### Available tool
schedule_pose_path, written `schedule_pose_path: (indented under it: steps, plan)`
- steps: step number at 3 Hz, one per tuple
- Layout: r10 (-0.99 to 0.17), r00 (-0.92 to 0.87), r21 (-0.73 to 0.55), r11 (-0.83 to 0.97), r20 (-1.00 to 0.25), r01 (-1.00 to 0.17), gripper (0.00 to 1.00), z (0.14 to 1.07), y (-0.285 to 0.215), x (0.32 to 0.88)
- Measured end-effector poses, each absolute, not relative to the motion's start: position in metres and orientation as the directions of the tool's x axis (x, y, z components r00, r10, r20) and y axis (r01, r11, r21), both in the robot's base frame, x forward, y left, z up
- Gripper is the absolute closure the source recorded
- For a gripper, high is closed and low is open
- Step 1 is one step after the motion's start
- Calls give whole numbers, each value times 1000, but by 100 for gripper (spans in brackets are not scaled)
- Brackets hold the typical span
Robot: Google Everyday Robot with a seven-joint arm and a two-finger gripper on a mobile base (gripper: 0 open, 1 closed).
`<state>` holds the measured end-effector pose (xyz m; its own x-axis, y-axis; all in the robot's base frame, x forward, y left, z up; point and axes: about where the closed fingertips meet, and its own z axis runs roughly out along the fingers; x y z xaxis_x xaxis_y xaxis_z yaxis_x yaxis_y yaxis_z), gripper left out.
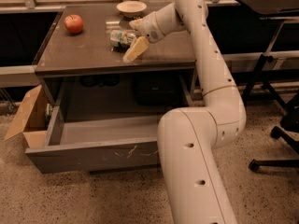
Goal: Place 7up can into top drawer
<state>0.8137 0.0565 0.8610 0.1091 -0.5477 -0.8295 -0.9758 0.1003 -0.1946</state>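
The 7up can [120,37], silvery-green and white, lies on its side between the cream fingers [136,49] of my gripper [129,40] on the middle of the brown table top [84,55]. The gripper is wide open and does not hold the can. The white arm reaches in from the right. The top drawer [93,155], grey with pale scratch marks on its front panel, stands pulled open below the table. Its inside shows dark objects at the back.
A red apple [74,24] sits at the table's back left. A white bowl [131,7] stands at the back edge behind the gripper. A brown cardboard box [25,120] stands on the floor left of the drawer. A black stand and a chair base are at the right.
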Motion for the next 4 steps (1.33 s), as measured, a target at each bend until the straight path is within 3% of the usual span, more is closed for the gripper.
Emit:
schedule_pose_path:
  steps: [3,4]
  plan:
    - [-555,56,-230,250,-830,-941,0,856,42,854]
    - [-547,38,-213,259,-836,-942,24,849,48,857]
